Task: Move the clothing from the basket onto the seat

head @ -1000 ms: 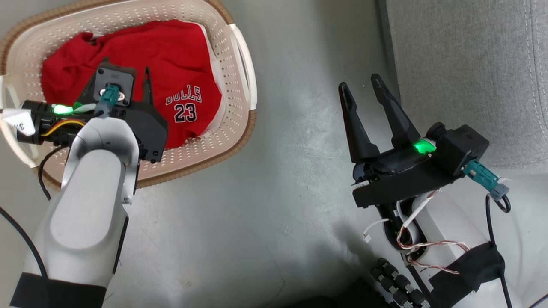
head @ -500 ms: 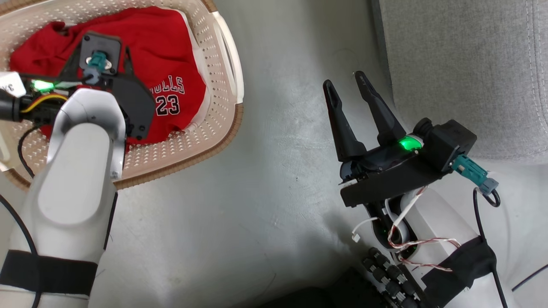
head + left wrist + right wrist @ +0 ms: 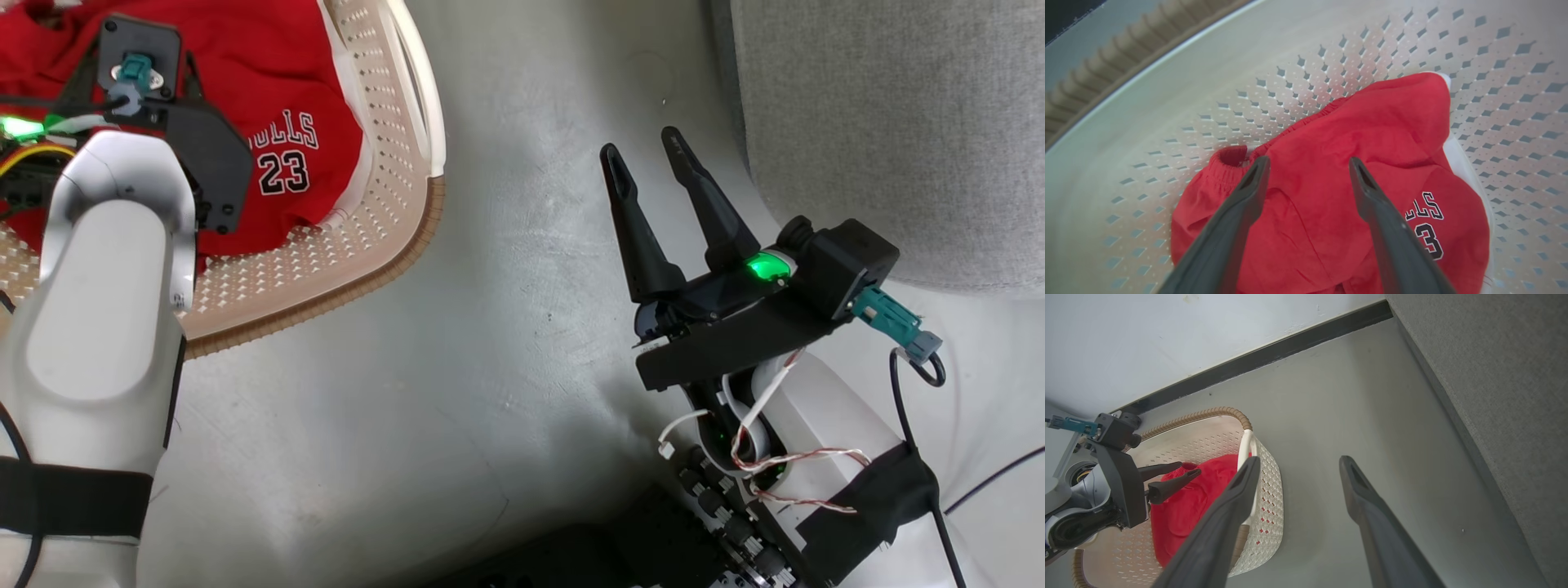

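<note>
lying crumpled in the cream perforated basket [image 3: 384, 220]: red "bulls 23" clothing [image 3: 269, 73]. left hand [image 3: 1308, 163]: released, fingers spread, inside the basket over the red fabric; contact cannot be told. right hand [image 3: 643, 147]: released, holding nothing, above the grey floor [image 3: 490, 367] between basket and light-grey seat [image 3: 898, 122].

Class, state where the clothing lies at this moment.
In the head view's upper left, the clothing lies inside the basket, under the open left tool; the seat is across the floor on the right.
</note>
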